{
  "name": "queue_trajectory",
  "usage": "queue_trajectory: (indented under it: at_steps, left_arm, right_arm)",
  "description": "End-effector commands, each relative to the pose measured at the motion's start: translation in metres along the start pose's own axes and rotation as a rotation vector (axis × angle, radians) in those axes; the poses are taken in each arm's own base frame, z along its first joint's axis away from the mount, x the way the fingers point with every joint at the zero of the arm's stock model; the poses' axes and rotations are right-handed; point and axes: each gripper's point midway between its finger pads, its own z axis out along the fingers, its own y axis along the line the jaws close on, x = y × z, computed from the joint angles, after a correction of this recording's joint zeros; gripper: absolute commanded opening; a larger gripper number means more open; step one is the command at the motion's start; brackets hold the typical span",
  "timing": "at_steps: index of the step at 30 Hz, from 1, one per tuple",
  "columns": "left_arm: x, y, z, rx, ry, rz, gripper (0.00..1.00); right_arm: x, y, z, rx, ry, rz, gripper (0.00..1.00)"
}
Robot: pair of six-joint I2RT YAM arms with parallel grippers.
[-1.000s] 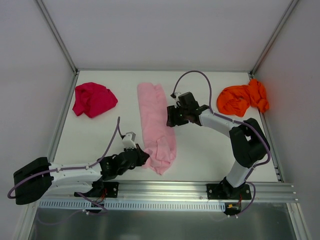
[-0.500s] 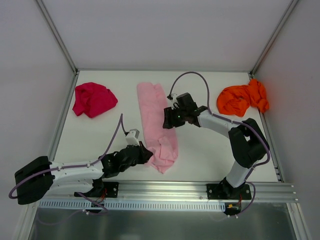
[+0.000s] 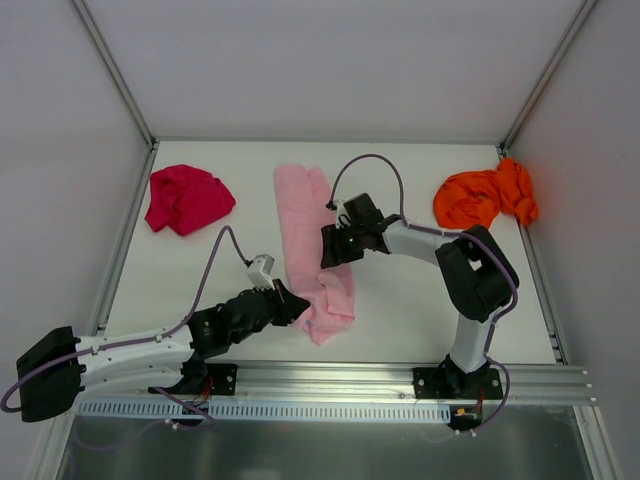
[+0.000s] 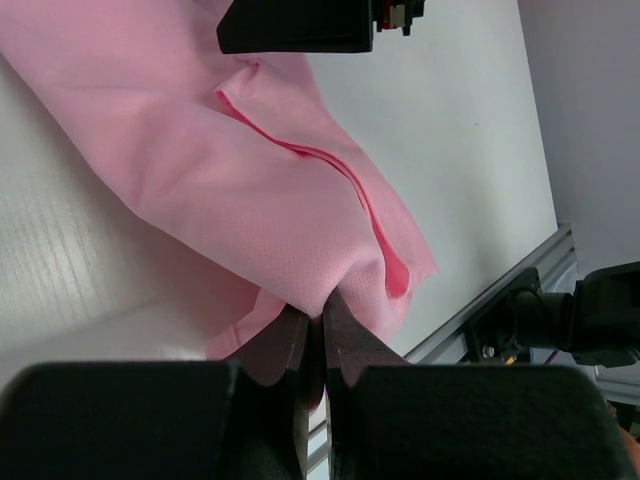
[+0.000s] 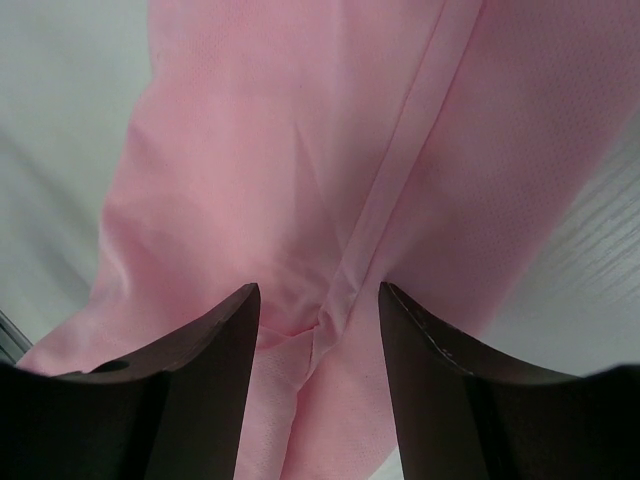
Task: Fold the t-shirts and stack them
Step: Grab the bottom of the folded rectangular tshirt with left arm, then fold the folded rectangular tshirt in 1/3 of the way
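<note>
White desk (image 3: 405, 300) carries a long light pink cloth t-shirt (image 3: 305, 210). Left hand (image 3: 292, 303) is pressed together, pinching the shirt's near edge. Right hand (image 3: 328, 250) hangs spread over its middle fold. Crumpled magenta-red cloth t-shirt (image 3: 188, 199) lies well beyond the left hand, and the bright orange cloth t-shirt (image 3: 485, 197) lies well right of the right hand.

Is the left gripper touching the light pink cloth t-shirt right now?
Touching. The left wrist view shows the left gripper with its jaws pinched shut on a bunched edge of the light pink cloth t-shirt.
</note>
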Motion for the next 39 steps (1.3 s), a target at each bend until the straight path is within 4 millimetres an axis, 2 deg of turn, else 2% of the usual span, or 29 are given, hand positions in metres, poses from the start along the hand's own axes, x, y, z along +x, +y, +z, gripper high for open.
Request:
queue_trajectory:
  at_steps: [1, 10, 18, 21, 22, 30, 39]
  left_arm:
    - [-0.011, -0.005, -0.003, 0.013, -0.033, -0.011, 0.00]
    - [-0.022, -0.005, -0.006, 0.002, -0.079, -0.027, 0.00]
    - [-0.057, -0.006, -0.012, -0.028, -0.192, -0.038, 0.00]
    - [-0.064, -0.004, -0.004, -0.066, -0.217, -0.034, 0.00]
    - [-0.061, 0.003, 0.003, -0.099, -0.204, -0.022, 0.00]
    - [-0.089, 0.016, 0.023, -0.185, -0.253, -0.025, 0.00]
    - [-0.113, 0.013, 0.040, -0.217, -0.267, -0.010, 0.00]
  right_arm:
    - [-0.008, 0.012, 0.002, -0.041, -0.012, -0.019, 0.55]
    - [-0.002, 0.012, 0.006, -0.036, 0.003, -0.025, 0.54]
    - [0.001, 0.012, 0.009, -0.029, 0.012, -0.029, 0.54]
    - [0.001, 0.013, 0.008, -0.027, 0.011, -0.032, 0.53]
    - [0.001, 0.013, 0.008, -0.024, 0.009, -0.034, 0.53]
    - [0.004, 0.011, 0.002, -0.010, 0.001, -0.041, 0.52]
    - [0.006, 0.008, 0.007, -0.003, 0.018, -0.042, 0.52]
